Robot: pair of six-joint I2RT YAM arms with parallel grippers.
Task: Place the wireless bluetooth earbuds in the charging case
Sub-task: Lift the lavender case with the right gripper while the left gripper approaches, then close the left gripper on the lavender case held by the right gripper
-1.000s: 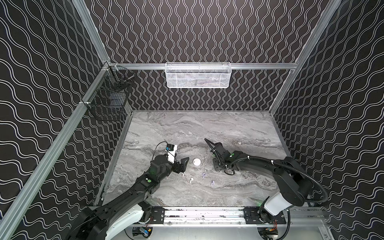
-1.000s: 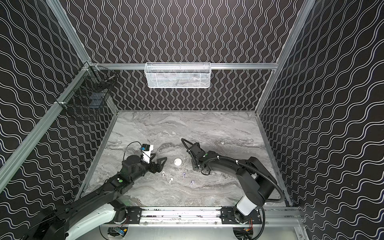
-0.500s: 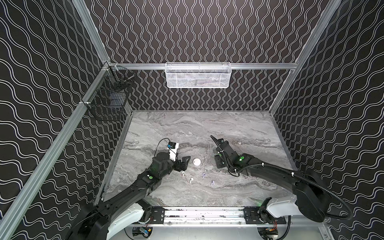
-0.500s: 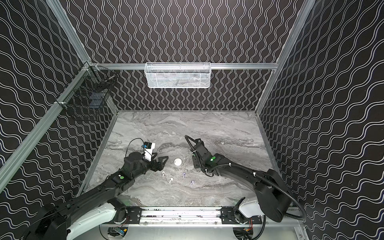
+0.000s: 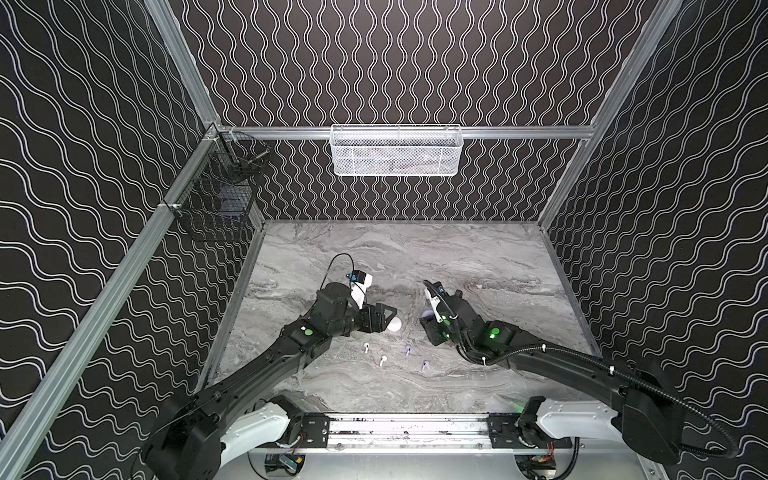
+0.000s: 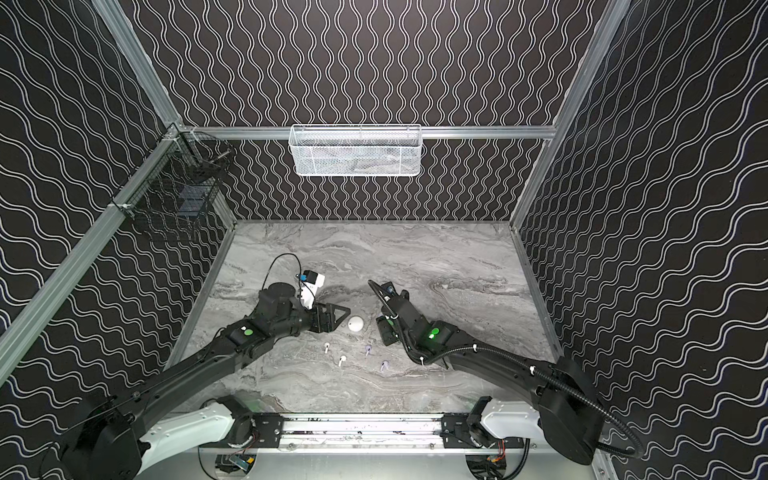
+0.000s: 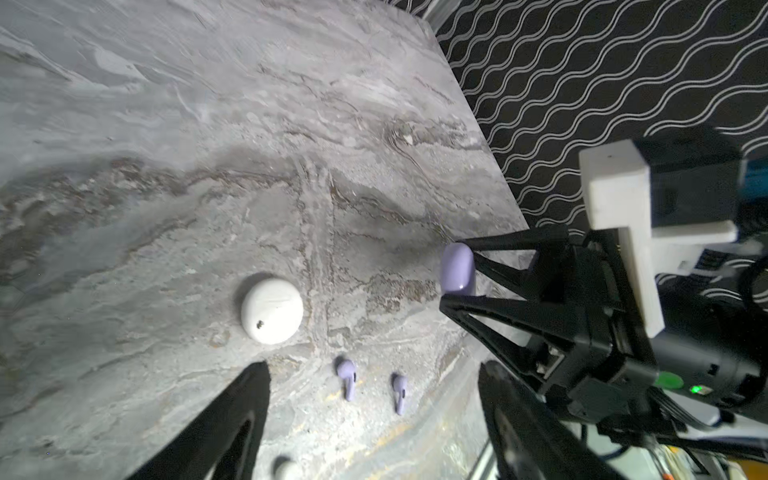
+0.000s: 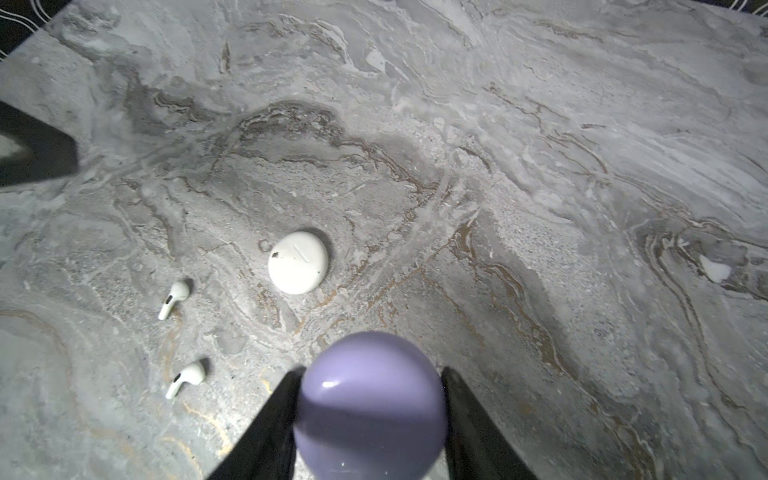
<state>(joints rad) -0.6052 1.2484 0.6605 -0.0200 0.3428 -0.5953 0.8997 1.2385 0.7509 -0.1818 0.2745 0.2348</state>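
Your right claw (image 8: 372, 374) grips the lilac case (image 8: 370, 411) near the white case (image 7: 272, 311); your left claw (image 7: 374, 369) gapes empty beside it.

My right gripper (image 8: 372, 374) is black and the lilac case (image 8: 370, 415) is glossy. Mid-frame in a top view sits the white case (image 6: 355, 323). Below it lie two white earbuds (image 6: 341, 360) and two lilac earbuds (image 6: 384, 365). The table (image 6: 436, 257) is grey veined marble, the walls (image 6: 374, 62) black with white waves.
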